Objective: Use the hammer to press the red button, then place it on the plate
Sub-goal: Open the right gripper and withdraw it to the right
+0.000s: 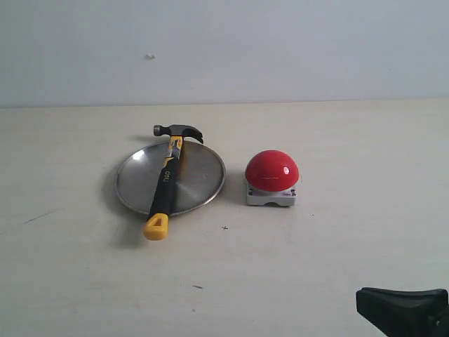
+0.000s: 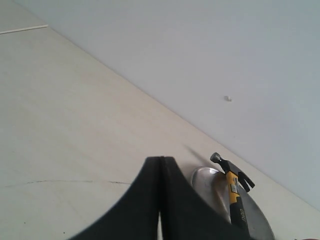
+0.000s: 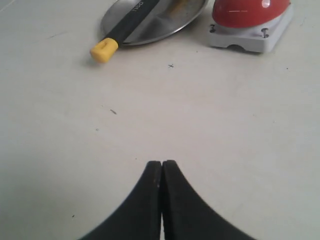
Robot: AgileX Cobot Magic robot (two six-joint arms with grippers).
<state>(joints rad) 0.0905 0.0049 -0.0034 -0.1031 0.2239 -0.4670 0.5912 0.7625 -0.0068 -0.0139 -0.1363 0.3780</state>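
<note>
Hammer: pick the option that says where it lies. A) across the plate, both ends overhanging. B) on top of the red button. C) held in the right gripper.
A: the hammer lies across the plate, its head and yellow end sticking out past the rim.

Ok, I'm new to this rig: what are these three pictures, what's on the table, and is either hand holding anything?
It is a two-armed robot. One picture looks at the table from outside. The other two come from cameras on each wrist, looking past the black left hand and right hand. Both hands are shut and empty. On the table a hammer rests across a silver plate, and a red button sits beside the plate, not touching it.
</note>
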